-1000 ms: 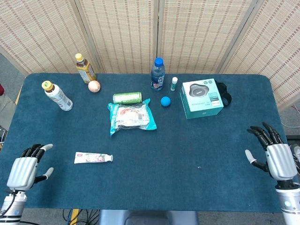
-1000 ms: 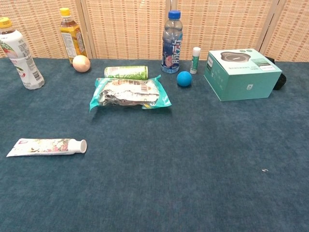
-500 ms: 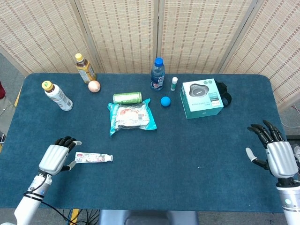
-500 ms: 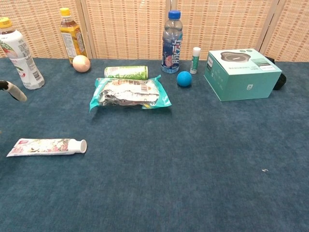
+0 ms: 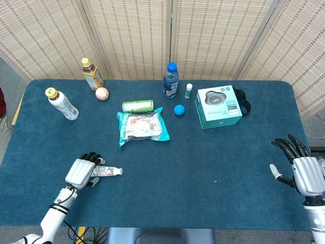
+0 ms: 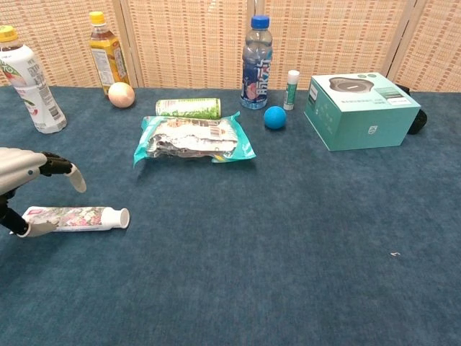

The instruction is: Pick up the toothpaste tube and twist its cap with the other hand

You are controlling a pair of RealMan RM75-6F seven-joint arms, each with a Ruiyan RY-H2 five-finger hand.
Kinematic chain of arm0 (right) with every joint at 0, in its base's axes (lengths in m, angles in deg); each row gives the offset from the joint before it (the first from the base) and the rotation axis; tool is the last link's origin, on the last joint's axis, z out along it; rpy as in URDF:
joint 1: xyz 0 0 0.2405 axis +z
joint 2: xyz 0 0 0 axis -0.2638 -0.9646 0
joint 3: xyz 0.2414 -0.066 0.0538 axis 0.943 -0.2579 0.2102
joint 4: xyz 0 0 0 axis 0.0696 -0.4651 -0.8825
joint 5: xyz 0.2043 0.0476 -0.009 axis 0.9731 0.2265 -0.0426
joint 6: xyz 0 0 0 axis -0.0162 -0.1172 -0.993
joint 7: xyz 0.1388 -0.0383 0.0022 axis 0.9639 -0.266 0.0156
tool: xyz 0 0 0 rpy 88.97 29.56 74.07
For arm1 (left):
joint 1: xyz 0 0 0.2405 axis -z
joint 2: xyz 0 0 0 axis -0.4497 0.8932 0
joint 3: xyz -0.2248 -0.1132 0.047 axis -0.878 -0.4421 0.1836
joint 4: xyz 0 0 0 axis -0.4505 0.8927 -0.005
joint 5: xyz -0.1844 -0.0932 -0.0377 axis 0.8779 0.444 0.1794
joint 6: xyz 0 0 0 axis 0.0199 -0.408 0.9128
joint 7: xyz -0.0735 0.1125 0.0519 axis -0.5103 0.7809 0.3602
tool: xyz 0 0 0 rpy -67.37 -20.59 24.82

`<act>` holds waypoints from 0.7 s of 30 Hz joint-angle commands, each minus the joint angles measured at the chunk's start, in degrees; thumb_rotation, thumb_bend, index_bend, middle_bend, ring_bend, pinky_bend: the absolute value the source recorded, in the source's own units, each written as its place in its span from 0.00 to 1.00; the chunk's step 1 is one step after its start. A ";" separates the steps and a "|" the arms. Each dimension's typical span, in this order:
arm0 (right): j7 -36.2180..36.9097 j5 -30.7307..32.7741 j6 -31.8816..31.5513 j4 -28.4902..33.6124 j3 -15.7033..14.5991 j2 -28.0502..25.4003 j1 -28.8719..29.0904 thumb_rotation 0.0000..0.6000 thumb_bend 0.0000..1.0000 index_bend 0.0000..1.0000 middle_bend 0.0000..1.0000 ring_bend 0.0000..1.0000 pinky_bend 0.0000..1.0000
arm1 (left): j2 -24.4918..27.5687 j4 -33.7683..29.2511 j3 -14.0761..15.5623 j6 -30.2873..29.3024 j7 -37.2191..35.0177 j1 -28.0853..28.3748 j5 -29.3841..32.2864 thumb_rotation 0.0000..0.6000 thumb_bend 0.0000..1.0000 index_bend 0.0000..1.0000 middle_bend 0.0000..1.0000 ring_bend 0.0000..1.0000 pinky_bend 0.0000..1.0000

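The toothpaste tube (image 5: 108, 172) lies flat on the blue table near the front left, its white cap (image 5: 120, 171) pointing right. My left hand (image 5: 83, 172) hangs over the tube's flat end with fingers apart and grips nothing. In the chest view the tube (image 6: 75, 218) rests on the cloth with its cap (image 6: 123, 218) to the right. There the left hand (image 6: 23, 173) is above its left end, the thumb low beside the tube's tail. My right hand (image 5: 305, 173) is at the table's right edge, fingers spread, holding nothing.
Behind the tube lies a teal wipes packet (image 5: 141, 127) with a green can (image 5: 137, 105) beyond it. Two bottles (image 5: 62, 103) (image 5: 92, 74) and an egg (image 5: 102, 93) stand back left. A water bottle (image 5: 170, 80), glue stick (image 5: 189, 91), blue ball (image 5: 179, 110) and teal box (image 5: 218, 106) stand at the back.
My left hand has moved right and forward from the table's front left corner to above the tube's flat end. The right hand has drifted slightly lower and to the right. The tube has not moved.
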 commanded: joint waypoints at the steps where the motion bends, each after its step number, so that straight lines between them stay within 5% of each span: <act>1: 0.91 -0.17 0.29 -0.45 -0.37 0.05 -0.10 1.00 0.26 0.25 0.24 0.08 0.16 | -1.35 0.33 -0.09 0.90 1.08 0.82 1.24 1.00 0.21 0.30 0.25 0.15 0.19; 21: 3.77 -0.33 -0.28 -1.81 -0.88 -0.39 -0.93 1.00 0.26 0.25 0.23 0.08 0.16 | -3.73 2.90 0.96 1.55 2.06 1.69 5.29 1.00 0.28 0.36 0.25 0.15 0.19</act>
